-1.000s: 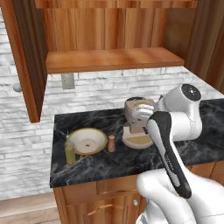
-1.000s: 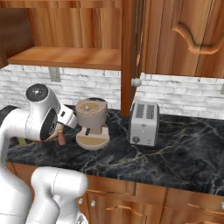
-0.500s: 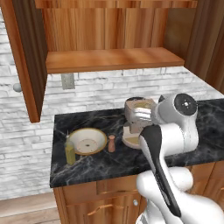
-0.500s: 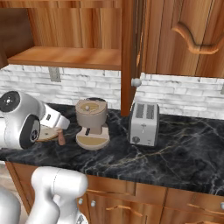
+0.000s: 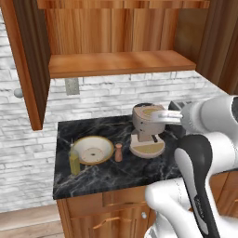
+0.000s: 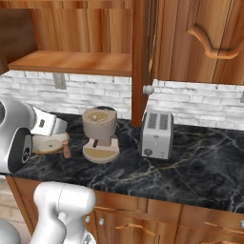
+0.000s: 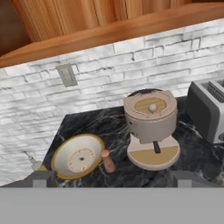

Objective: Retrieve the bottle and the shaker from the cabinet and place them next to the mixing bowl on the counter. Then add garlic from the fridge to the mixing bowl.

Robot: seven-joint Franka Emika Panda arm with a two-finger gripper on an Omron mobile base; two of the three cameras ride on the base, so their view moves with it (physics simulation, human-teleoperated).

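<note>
Now the bottle [image 5: 74, 160] and the little shaker [image 5: 118, 152] stand on the counter [image 5: 107, 174], one on each side of the mixing bowl [image 5: 93, 149]. The gripper [image 7: 111, 177] is wide open and holds nothing.

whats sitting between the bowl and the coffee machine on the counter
The small brown shaker stands between the bowl and the coffee machine, close beside the bowl's rim, as the left base view shows.

I see a beige coffee machine [image 5: 148, 131] standing on the dark marble worktop [image 5: 102, 174], a silver toaster [image 6: 157, 135] just to its right. Behind runs a white brick backsplash [image 7: 113, 74] with a wall outlet [image 7: 67, 74]. Overhead, an open wooden cabinet shelf [image 5: 116, 62].
</note>
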